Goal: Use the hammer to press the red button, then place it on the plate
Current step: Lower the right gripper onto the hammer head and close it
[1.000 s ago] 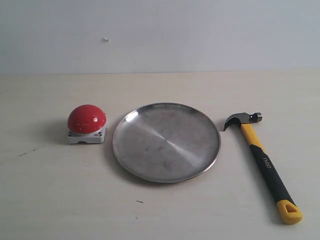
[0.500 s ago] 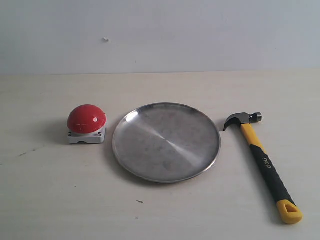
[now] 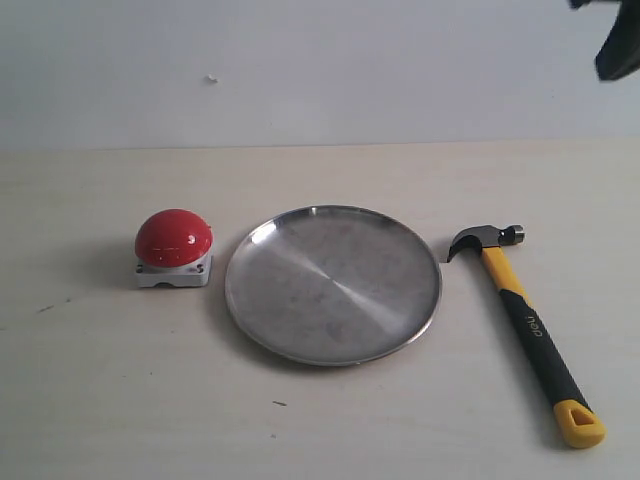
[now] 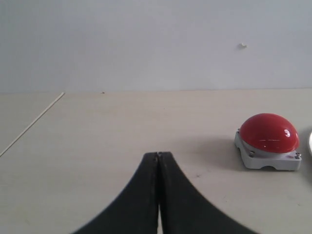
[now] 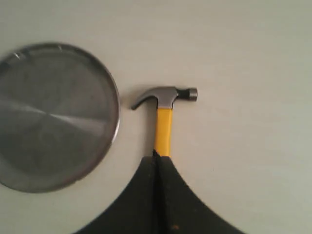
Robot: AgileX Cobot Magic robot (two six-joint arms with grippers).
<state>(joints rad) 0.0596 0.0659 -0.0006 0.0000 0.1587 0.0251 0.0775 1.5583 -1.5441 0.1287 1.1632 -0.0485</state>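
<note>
The hammer (image 3: 520,315) lies flat on the table at the right, dark head (image 5: 165,97) toward the wall, yellow looped end toward the front. The silver plate (image 3: 332,284) sits in the middle, and the red button (image 3: 174,241) on its white base is to its left. My right gripper (image 5: 157,155) hangs high above the hammer's handle, jaws shut and holding nothing; a dark part of that arm (image 3: 618,40) shows at the exterior view's top right corner. My left gripper (image 4: 158,155) is shut and empty, well above the table left of the red button (image 4: 269,133).
A pale wall (image 3: 320,70) rises behind the table. A thin seam (image 4: 31,124) crosses the tabletop to the left of the left gripper. A small dark speck (image 3: 279,403) lies in front of the plate.
A dark part of the right arm has come into the exterior view's top right corner. Hammer, plate and button have not moved.
</note>
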